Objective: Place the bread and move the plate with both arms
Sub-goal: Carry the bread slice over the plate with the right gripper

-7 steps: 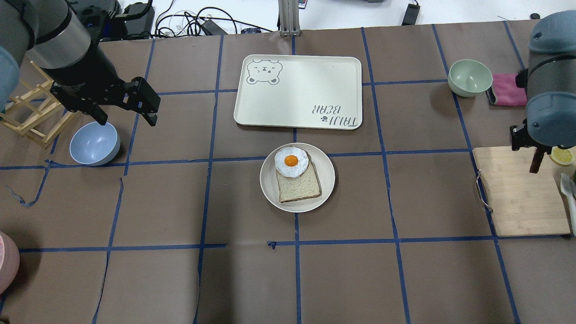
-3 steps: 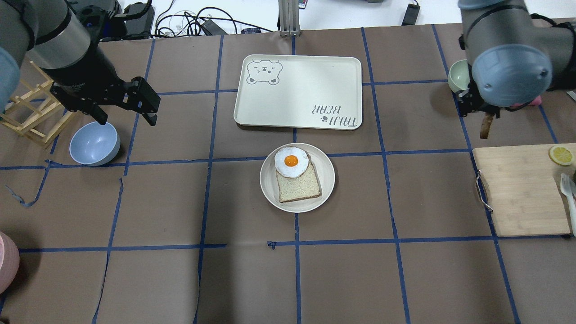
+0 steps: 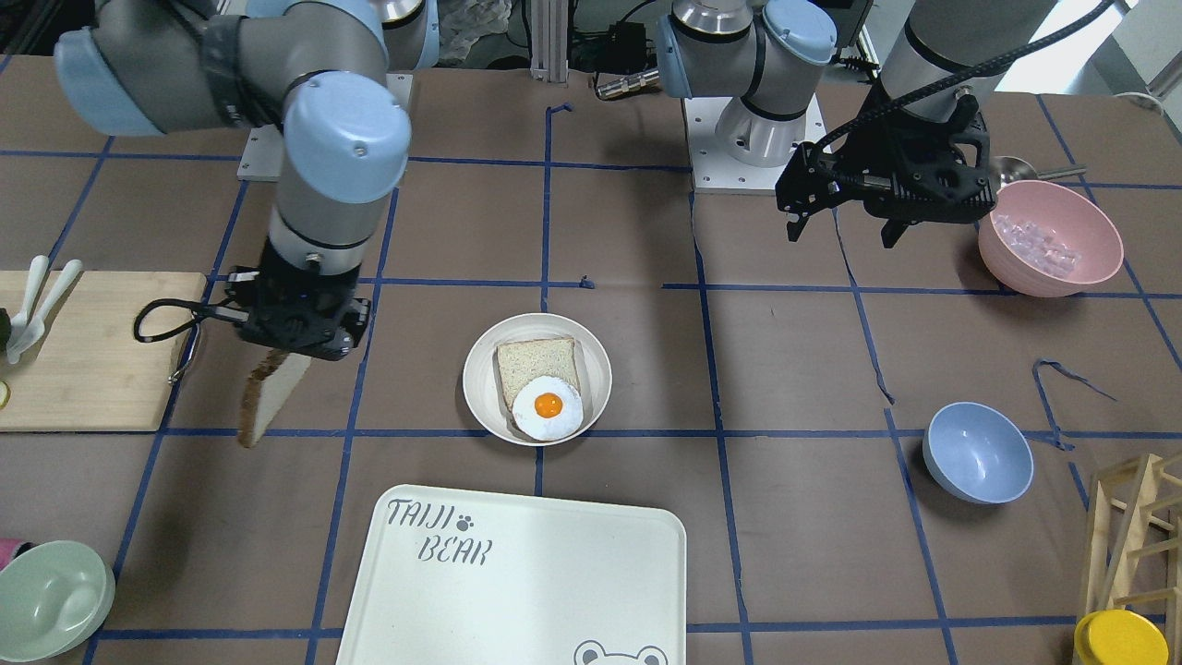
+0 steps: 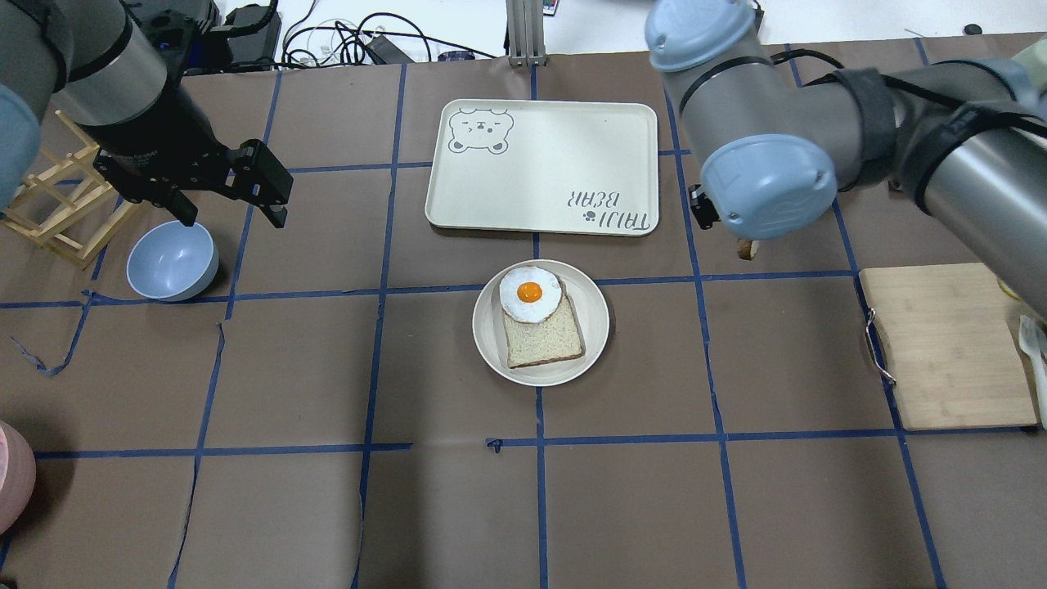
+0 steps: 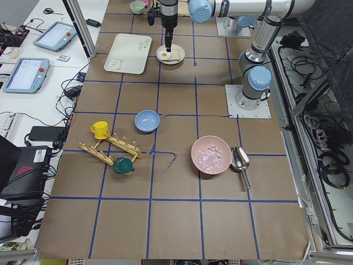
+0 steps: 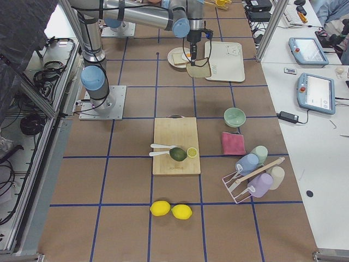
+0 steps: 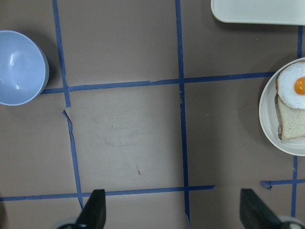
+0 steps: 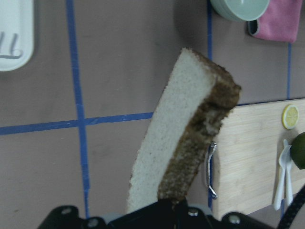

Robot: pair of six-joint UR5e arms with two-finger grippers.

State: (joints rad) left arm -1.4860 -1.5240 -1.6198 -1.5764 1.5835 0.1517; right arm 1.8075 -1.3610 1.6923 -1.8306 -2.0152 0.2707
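Observation:
The cream plate (image 4: pixel 595 321) sits mid-table and holds a paler slice (image 4: pixel 546 339) with a fried egg (image 4: pixel 530 293) on it. My right gripper (image 3: pixel 295 344) is shut on the bread (image 3: pixel 266 399), a dark-crusted slice hanging on edge above the table, to the plate's right in the overhead view. The bread also shows in the right wrist view (image 8: pixel 186 143). In the overhead view my right wrist hides nearly all of it. My left gripper (image 4: pixel 231 214) is open and empty, hovering far left of the plate, which shows at the right edge of the left wrist view (image 7: pixel 267 117).
The TAIJI BEAR tray (image 4: pixel 541 168) lies just behind the plate. A blue bowl (image 4: pixel 172 260) and wooden rack (image 4: pixel 57 204) are under my left arm. A cutting board (image 4: pixel 949 343) lies at the right. A pink bowl (image 3: pixel 1048 235) and green bowl (image 3: pixel 51 591) sit at the edges.
My right arm has swung from over the cutting board leftward toward the plate, carrying the bread. My left arm has not moved.

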